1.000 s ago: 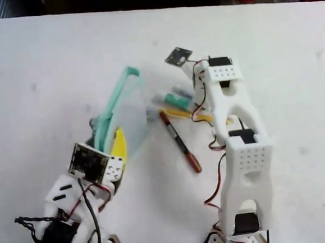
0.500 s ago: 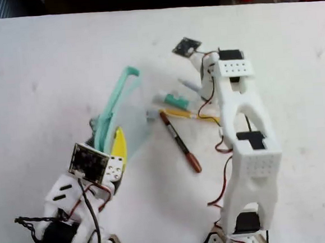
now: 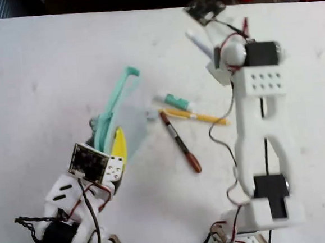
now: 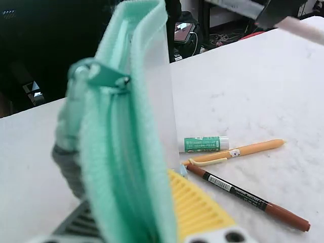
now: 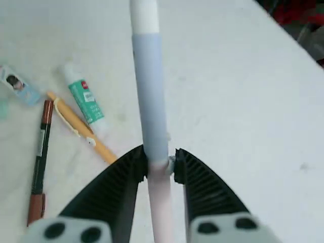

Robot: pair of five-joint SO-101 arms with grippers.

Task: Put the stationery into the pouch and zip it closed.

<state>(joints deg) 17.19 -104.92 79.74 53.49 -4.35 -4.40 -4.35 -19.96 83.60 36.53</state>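
Pouch (image 3: 119, 105), mint zip w/ clear sides, is left of centre in the high view. It is held on edge, zip side uppermost as far as can be judged. The left gripper (image 3: 108, 131) is clamped on its near end, yellow finger one side, dark finger the other. The zip pull (image 4: 104, 77) sits upper left in the left wrist view, and the mouth looks like a narrow slit only.

The right gripper (image 5: 161, 163), upper right in the high view, is closed on a pale blue pen (image 5: 149, 101). It pinches the pen around its middle, so a good length sticks out on both sides of the fingers, well apart from the pouch.

Lying on the table (image 3: 45, 63) at centre frame, btwn pouch and right arm: green glue stick (image 3: 175, 102), yellow pen (image 3: 199, 117), brown marker (image 3: 181, 143). A small item (image 3: 150, 114) lies just beside the pouch, too small to tell what.

Step in hand, prob.: take the blue pen to the mouth. To do it well:
- line the barrel up w/ the slit's long axis
- lead w/ the free end, coming in from above, not from the side
- keep off the zip pull and teeth
- let go only once most of the barrel is inside
- left arm should hold the pouch steady, mouth up

Risk: w/ a slit this tight the tip may catch a zip edge and skid off.
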